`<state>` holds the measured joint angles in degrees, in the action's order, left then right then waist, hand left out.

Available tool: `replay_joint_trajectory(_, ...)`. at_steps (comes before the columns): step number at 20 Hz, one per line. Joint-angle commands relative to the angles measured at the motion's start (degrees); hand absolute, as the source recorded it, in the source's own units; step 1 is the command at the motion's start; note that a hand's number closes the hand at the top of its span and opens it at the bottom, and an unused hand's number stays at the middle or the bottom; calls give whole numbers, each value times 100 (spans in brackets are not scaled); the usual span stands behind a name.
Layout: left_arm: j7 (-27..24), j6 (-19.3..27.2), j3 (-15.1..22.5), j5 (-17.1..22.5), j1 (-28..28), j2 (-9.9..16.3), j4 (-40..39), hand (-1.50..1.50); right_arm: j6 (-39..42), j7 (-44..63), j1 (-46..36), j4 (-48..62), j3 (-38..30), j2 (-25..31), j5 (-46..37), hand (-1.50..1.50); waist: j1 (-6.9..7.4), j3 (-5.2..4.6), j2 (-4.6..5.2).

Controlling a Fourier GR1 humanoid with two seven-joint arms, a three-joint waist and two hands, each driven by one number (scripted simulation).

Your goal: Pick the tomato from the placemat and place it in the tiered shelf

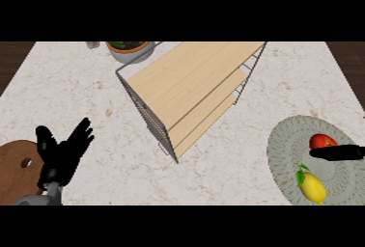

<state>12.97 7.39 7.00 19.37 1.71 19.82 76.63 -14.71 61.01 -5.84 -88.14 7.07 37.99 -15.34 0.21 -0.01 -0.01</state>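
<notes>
Closest to the robot, at the lower left, the left hand [63, 153] stands over the marble tabletop [107, 106] with its fingers [82, 132] straight and spread, pointing away from the body, holding nothing. Just beside it, at the left edge, lies a round wooden board [16, 169] with a small hole in it; the hand's wrist overlaps the board's right rim.

Over on the right, the grey woven placemat [285, 154] lies near the tabletop's right edge. On its near part sits a yellow lemon [313, 188] with a green leaf at its top. A little farther back on the same mat is the red tomato [322, 141], resting on the mat's right side. The right hand [339, 153] comes in from the right edge as a dark bar lying just in front of the tomato, touching or nearly touching its lower side; so little of it shows that I cannot tell whether it is spread or curled.

Toward the middle, between the two hands, stands the tiered shelf [192, 77], a dark wire frame with pale wooden boards stacked one under another, well apart from the placemat.

At the far edge, just beyond the shelf's left corner, is a grey pot with greenery [130, 49], and a small grey object [92, 45] beside it.
</notes>
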Motion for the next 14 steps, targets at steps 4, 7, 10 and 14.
replay_joint_trajectory(4, 540, 70, -175, -97, -80, -39, 517, 0, 112, 515, -309, 431, -124, -501, -591, -150, 6, 1, -5)
replay_joint_trajectory(7, 125, -168, -275, -181, 91, -202, -110, 0, 347, 503, -550, 757, -194, -553, -817, -150, 0, -1, 2)
replay_joint_trajectory(10, 339, -76, -354, -266, 278, -225, -2, 0, 325, 430, -419, 819, -407, -597, -914, -150, -17, 0, 0)
replay_joint_trajectory(14, 18, -363, -483, -323, -68, -301, -28, 0, 304, 90, -346, 1101, -585, -846, -1205, -150, -10, 0, 0)
